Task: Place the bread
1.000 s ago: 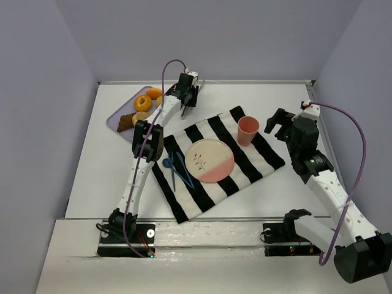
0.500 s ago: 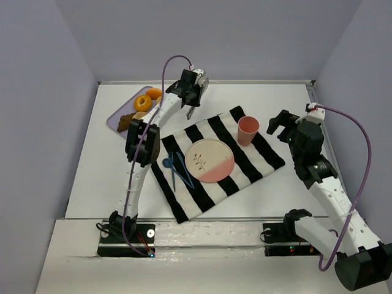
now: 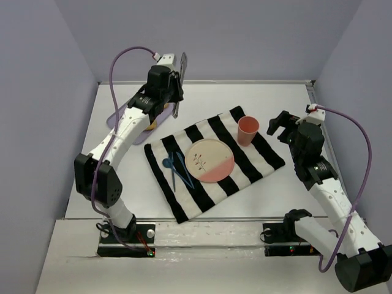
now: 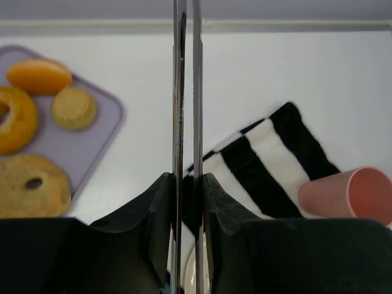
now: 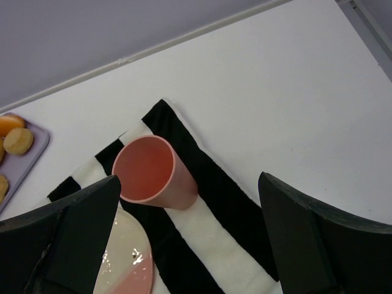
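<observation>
Plenty of bare white table ran along the far wall, and a clear strip lay between the lilac tray and the far corner of the striped cloth. In the wrist view, the left gripper lined up over that strip, just off the tray's rounded right edge. The walls stood close on three sides.

The bread sat on the tray's near part, flat, hole up. The orange donut was just beyond it and two small buns lay farther back. None of them was touched.

The left jaws were pressed almost together, with only a thin slit between the long arms of the metal tongs they held. The right gripper hung spread wide and empty near the pink cup, which stood on the cloth's far corner, apart from the pink-and-cream plate at the cloth's middle.
</observation>
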Motion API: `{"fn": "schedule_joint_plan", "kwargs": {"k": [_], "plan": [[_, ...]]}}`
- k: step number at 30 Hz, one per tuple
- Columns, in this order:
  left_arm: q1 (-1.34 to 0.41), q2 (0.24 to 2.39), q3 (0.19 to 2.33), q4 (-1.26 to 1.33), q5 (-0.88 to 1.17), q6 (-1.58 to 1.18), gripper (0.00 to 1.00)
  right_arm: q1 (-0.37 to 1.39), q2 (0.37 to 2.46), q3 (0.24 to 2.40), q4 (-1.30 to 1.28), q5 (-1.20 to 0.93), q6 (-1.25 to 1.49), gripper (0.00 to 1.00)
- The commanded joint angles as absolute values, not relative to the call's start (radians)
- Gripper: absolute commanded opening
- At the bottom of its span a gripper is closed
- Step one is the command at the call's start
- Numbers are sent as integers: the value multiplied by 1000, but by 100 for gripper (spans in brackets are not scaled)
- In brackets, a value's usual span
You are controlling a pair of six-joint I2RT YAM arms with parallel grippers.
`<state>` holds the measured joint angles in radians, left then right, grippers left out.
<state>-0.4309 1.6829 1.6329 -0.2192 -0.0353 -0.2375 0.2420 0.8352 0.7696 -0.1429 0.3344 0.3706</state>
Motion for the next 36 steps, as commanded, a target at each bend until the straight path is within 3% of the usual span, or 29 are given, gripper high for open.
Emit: {"fn": "schedule_joint_plan", "kwargs": {"k": [1,7,13,26,36], "plan": [[-431,1519,1429,-251,-200,-403,35,236,830,769,-74,330,367,100],[-430,1330,1206,-400,-310,-546,43,236,853,761,-54,319,367,100],[-430,1258,1146,-443,-330,-591,51,236,867,756,-46,301,370,100],[-419,1195,1117,-667,-440,-761,53,236,871,749,-40,298,371,100],[-336,1256,1109,-598,-397,-758,55,236,881,747,-40,319,362,100]]}}
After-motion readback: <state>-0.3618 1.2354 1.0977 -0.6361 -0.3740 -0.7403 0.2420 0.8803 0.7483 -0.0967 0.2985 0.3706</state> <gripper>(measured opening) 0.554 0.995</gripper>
